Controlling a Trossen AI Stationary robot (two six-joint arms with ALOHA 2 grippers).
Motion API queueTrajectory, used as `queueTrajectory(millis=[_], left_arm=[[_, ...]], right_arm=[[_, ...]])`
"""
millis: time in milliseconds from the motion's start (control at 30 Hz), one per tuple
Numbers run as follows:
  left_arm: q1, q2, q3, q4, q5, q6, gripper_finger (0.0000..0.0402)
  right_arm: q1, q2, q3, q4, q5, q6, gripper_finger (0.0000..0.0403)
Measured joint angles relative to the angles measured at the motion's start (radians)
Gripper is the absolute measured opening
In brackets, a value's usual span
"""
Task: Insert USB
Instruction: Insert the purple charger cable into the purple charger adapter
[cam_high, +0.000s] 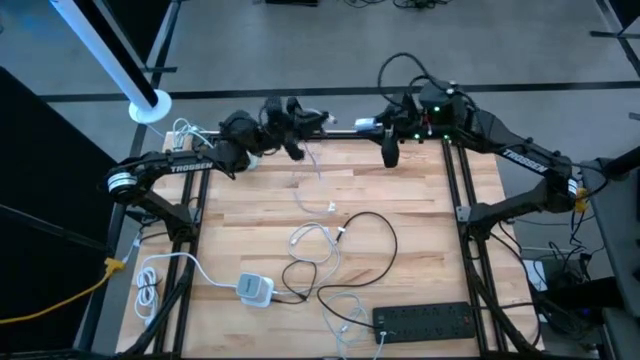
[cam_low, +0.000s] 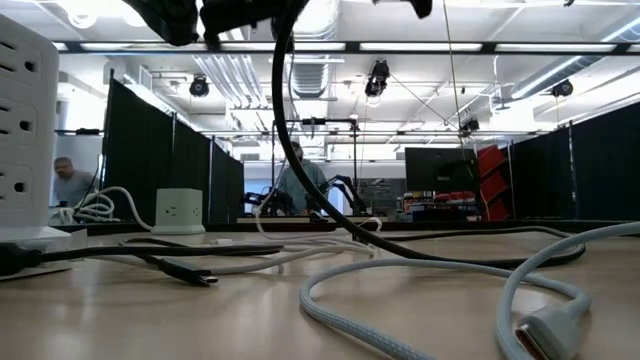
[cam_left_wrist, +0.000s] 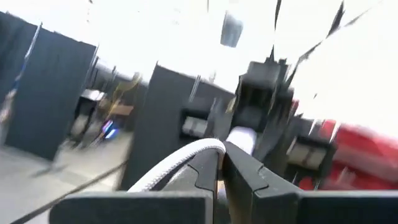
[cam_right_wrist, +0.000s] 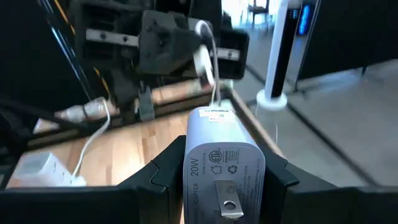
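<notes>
Pale butcher-block wood forms the desk (cam_high: 400, 200), strewn with loose white and black cables. Both arms are raised at its far edge, facing one another.

The right end effector (cam_right_wrist: 217, 177) is clamped on a white rectangular wall charger block (cam_right_wrist: 221, 168), fingers bearing on its two broad sides, with the unfolded plug prongs turned toward the wrist camera. In the high view this end effector (cam_high: 375, 126) sits just right of centre.

The left end effector (cam_left_wrist: 221, 171) is closed on a thin white USB cable (cam_left_wrist: 180, 162), gripped close behind the plug; the plug tip itself is blurred in the left wrist view. From the right wrist view the connector (cam_right_wrist: 202, 59) stands just apart from the charger, not yet seated.

Handling assessment: the charger is light, rigid and smooth-sided (liable to slip under end load), so the flat-side grip is the sound one. The cable is soft and will buckle if held far back; the hold belongs on the stiff plug housing. Alignment looks close, but plug orientation cannot be confirmed.
</notes>
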Motion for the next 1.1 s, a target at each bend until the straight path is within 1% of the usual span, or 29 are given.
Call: queueTrajectory(millis=[100, 167, 300, 400, 500, 667, 733, 900, 967, 1033, 1100], left_arm=[[0.000, 0.000, 0.000, 0.162, -0.020, -0.129, 0.0001], [0.000, 0.000, 0.000, 0.231, -0.032, -0.188, 0.0001], [-0.006, 0.000, 0.000, 0.346, -0.029, -0.256, 0.0001], [-0.013, 0.000, 0.000, 0.395, -0.029, -0.310, 0.0001], [-0.023, 0.000, 0.000, 0.412, -0.033, -0.346, 0.0001], [-0.036, 0.000, 0.000, 0.402, -0.035, -0.339, 0.0001], [-0.036, 0.000, 0.000, 0.387, -0.035, -0.310, 0.0001], [-0.035, 0.000, 0.000, 0.334, -0.032, -0.160, 0.0001], [-0.035, 0.000, 0.000, 0.311, -0.029, -0.133, 0.0001], [-0.035, 0.000, 0.000, 0.300, -0.031, -0.149, 0.0001], [-0.035, 0.000, 0.000, 0.292, -0.075, -0.232, 0.0001]], right_arm=[[0.007, -0.018, 0.000, 0.129, -0.030, -0.020, 0.0114], [0.007, -0.021, 0.000, 0.214, -0.095, -0.024, 0.0114], [0.007, -0.017, 0.000, 0.344, -0.256, -0.009, 0.0114], [0.007, -0.018, 0.000, 0.420, -0.338, -0.053, 0.0114], [0.007, -0.017, 0.000, 0.463, -0.349, -0.096, 0.0114], [0.022, -0.008, 0.000, 0.497, -0.343, -0.162, 0.0114], [0.029, -0.004, 0.000, 0.515, -0.343, -0.154, 0.0114], [0.035, -0.005, 0.000, 0.552, -0.352, -0.133, 0.0114], [0.035, -0.005, 0.000, 0.573, -0.352, -0.120, 0.0114], [0.036, -0.002, 0.000, 0.584, -0.352, -0.137, 0.0114], [0.036, 0.008, 0.000, 0.584, -0.346, -0.201, 0.0114]])
